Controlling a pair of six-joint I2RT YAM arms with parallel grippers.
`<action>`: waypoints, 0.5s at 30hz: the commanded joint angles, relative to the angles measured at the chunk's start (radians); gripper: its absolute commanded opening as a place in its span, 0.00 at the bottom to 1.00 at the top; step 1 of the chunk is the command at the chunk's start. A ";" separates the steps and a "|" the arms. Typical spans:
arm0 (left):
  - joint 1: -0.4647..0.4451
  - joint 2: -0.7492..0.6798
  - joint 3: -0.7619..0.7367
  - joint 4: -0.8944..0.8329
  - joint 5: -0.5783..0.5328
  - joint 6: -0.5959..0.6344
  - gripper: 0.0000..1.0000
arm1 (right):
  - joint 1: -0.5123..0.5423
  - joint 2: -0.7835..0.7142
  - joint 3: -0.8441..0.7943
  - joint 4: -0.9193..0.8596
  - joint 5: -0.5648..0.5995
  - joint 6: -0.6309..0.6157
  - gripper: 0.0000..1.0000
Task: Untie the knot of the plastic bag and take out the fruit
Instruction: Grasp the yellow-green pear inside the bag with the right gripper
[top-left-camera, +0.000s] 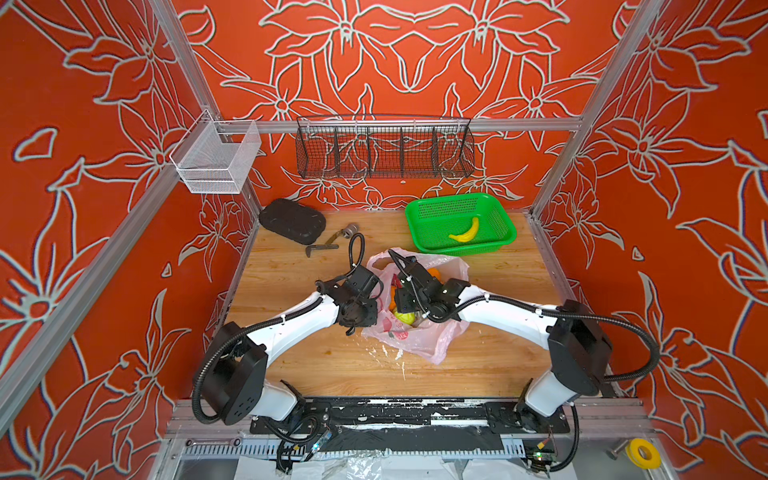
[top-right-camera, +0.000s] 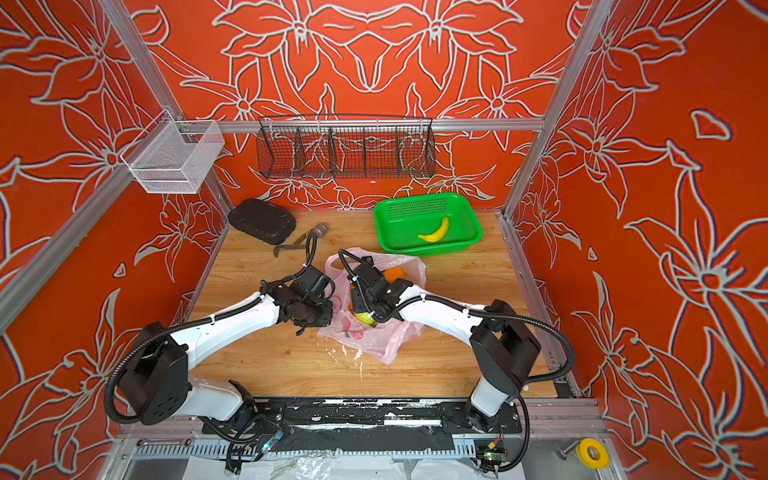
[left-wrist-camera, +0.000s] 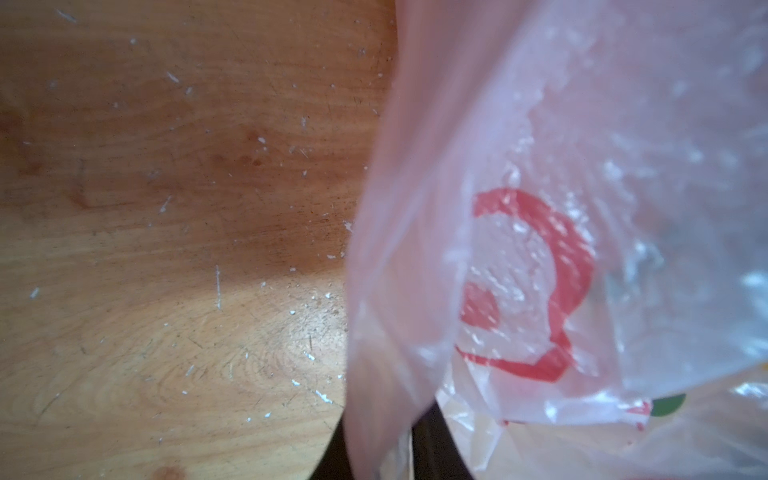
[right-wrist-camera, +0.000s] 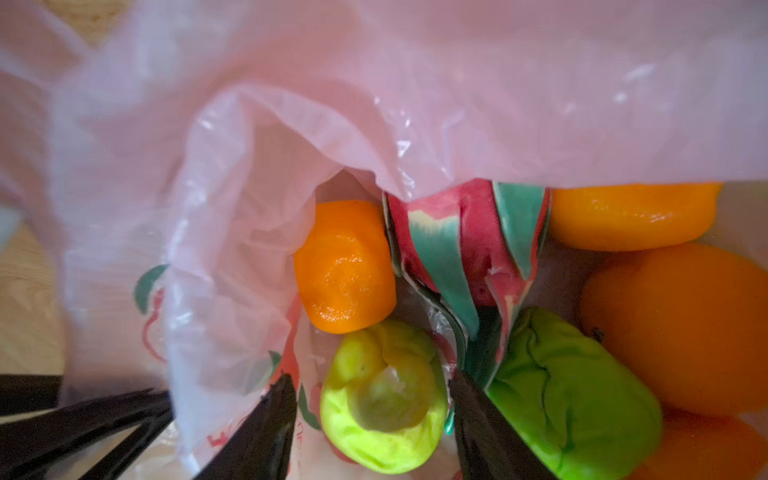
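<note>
plastic bag (top-left-camera: 419, 340) lies on the table (top-left-camera: 291, 353) just in front of the green basket (top-left-camera: 465, 250), mouth open. left end effector (left-wrist-camera: 382, 453) is pinched on its thin, slippery film. right end effector (right-wrist-camera: 372, 399) stands wide astride a yellow-green fruit (right-wrist-camera: 382, 407) inside the bag: likely light and squashy, best taken round its middle.

The bag (top-left-camera: 419, 338) lies mid-table (top-left-camera: 291, 365). Behind it to the right, at the back edge, stands the basket (top-left-camera: 469, 248), with the banana (top-left-camera: 465, 232) in it. A tray (top-left-camera: 292, 220) lies in the back left corner; a tool (top-left-camera: 326, 245) lies just before it to the right. Above the back edge a rack (top-left-camera: 384, 151) hangs on the rail (top-left-camera: 519, 124); a bin (top-left-camera: 216, 162) hangs at its left end. The left gripper (left-wrist-camera: 382, 453) is at the bag's left side, plastic between its fingers (left-wrist-camera: 432, 453). The right gripper (right-wrist-camera: 370, 380) is inside the bag among the fruit (right-wrist-camera: 345, 266), fingers either side of one piece. A tape roll (top-left-camera: 643, 454) lies before the table's right front corner.
</note>
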 joint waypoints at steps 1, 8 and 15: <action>-0.001 -0.037 -0.008 -0.031 -0.022 -0.006 0.19 | 0.000 0.041 0.021 -0.016 0.043 -0.003 0.58; 0.000 -0.062 -0.019 -0.028 -0.009 -0.011 0.19 | -0.006 0.086 0.003 0.005 -0.056 -0.019 0.55; 0.001 -0.069 -0.012 -0.024 -0.002 -0.013 0.20 | -0.006 0.093 -0.028 0.025 -0.082 0.000 0.43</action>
